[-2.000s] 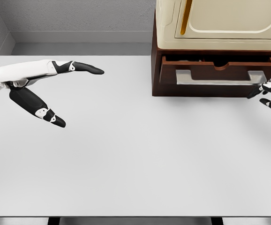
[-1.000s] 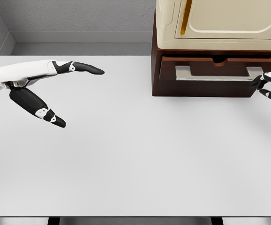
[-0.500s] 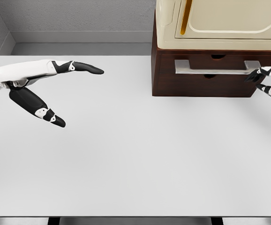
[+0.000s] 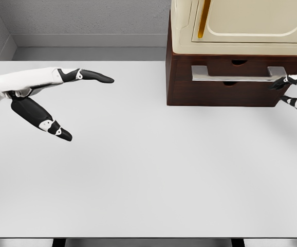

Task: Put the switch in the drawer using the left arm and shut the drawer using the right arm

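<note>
Head view: right hand (image 4: 295,91) fingers spread, holding nothing, touching the handle (image 4: 236,75); drawer (image 4: 230,82) is looking shut, so ease off gently.

I see a white table (image 4: 148,175) filling most of my head view, its near edge running along the bottom. Directly on it, at the far right, sits a dark brown drawer cabinet (image 4: 215,95), its front flush, with a cream appliance (image 4: 241,25) stacked on top of that
</note>
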Action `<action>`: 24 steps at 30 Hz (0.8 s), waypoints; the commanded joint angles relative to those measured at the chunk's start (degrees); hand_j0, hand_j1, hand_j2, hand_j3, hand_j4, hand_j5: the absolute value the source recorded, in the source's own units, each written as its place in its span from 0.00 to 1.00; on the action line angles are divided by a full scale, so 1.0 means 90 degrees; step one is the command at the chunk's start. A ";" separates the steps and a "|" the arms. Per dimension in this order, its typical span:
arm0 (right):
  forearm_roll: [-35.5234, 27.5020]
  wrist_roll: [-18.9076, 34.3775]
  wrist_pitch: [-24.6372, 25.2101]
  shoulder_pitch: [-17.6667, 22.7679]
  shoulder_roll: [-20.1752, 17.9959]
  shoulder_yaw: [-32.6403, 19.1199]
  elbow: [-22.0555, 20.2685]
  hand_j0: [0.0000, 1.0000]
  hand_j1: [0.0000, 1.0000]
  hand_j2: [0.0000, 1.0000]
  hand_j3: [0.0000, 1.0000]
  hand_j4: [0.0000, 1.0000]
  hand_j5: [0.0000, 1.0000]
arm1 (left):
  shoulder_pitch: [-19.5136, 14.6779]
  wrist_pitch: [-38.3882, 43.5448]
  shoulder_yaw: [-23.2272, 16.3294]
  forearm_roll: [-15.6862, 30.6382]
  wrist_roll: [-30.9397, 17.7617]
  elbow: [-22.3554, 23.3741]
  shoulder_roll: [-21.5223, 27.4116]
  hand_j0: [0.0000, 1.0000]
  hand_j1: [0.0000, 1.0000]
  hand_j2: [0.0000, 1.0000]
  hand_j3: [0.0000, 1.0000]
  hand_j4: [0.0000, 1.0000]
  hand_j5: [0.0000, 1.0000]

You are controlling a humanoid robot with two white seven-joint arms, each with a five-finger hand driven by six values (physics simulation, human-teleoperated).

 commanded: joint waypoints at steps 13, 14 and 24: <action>0.0592 -0.0007 0.0110 0.0166 -0.0022 0.0027 0.0125 1.00 1.00 1.00 1.00 1.00 1.00 | 0.0049 0.0033 0.0025 0.0067 0.0004 -0.0014 0.0046 1.00 1.00 1.00 1.00 1.00 1.00; 0.0582 -0.0007 0.0110 0.0205 -0.0012 0.0027 0.0125 1.00 1.00 1.00 1.00 1.00 1.00 | 0.0049 0.0033 0.0025 0.0067 0.0004 -0.0014 0.0046 1.00 1.00 1.00 1.00 1.00 1.00; 0.0631 -0.0007 0.0110 0.0400 -0.0032 0.0408 0.0027 1.00 1.00 1.00 1.00 1.00 1.00 | 0.0068 0.0024 0.0025 0.0076 0.0004 -0.0004 0.0066 1.00 1.00 1.00 1.00 1.00 1.00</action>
